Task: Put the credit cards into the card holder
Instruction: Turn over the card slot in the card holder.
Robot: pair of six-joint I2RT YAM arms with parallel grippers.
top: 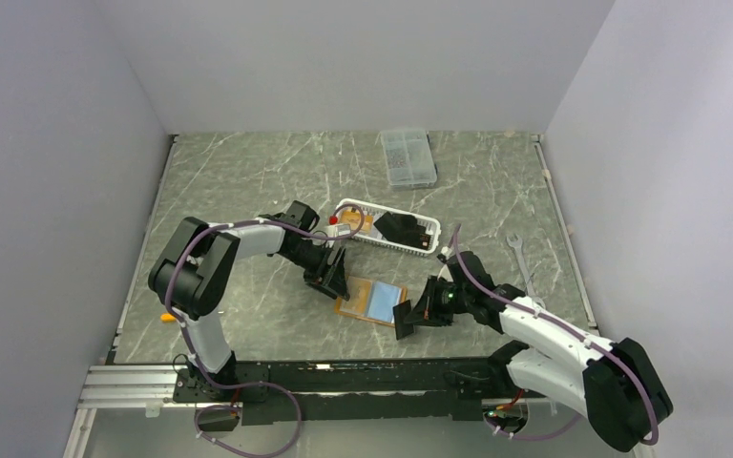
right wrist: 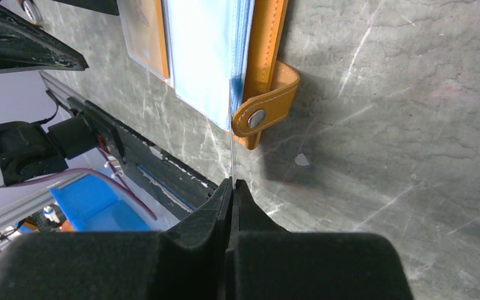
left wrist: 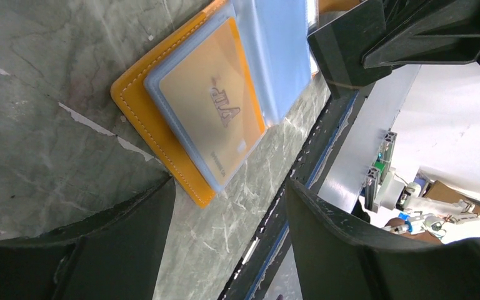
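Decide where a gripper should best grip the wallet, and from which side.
Grip the snap tab. It juts past the cover's right edge and curls up, so jaws could close above and below it. Come low from the right; the rest of the wallet lies open and flat, offering little to pinch.
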